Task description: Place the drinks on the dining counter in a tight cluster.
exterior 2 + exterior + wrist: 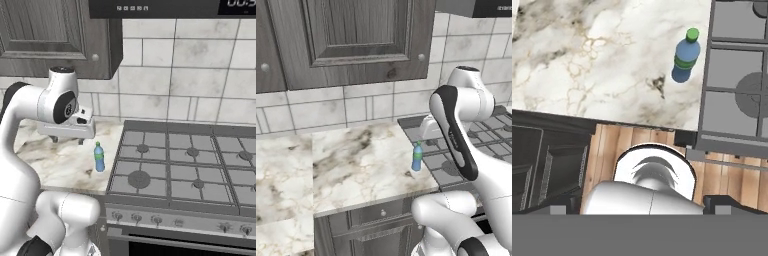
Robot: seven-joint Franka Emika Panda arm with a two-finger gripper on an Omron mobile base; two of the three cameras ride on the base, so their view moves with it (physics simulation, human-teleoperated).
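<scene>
1 small light-blue bottle (417, 158) (99, 157) (685, 58) stands upright on the marble worktop (356, 165), just beside the stove (185, 170). The gripper (67, 139) hangs above, fingers spread, holding nothing.

My two base views look forward and down from behind, sharing the small slim light-blue bottle (417, 157) beside the grey gas hob (185, 165); my hand view looks straight down, high above both.

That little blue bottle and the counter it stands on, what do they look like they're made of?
The small blue bottle looks like opaque plastic, judging by its solid blue body, green screw cap and green label band. The counter looks like polished marble, or an imitation: white, with grey-brown veins and blotches.
</scene>
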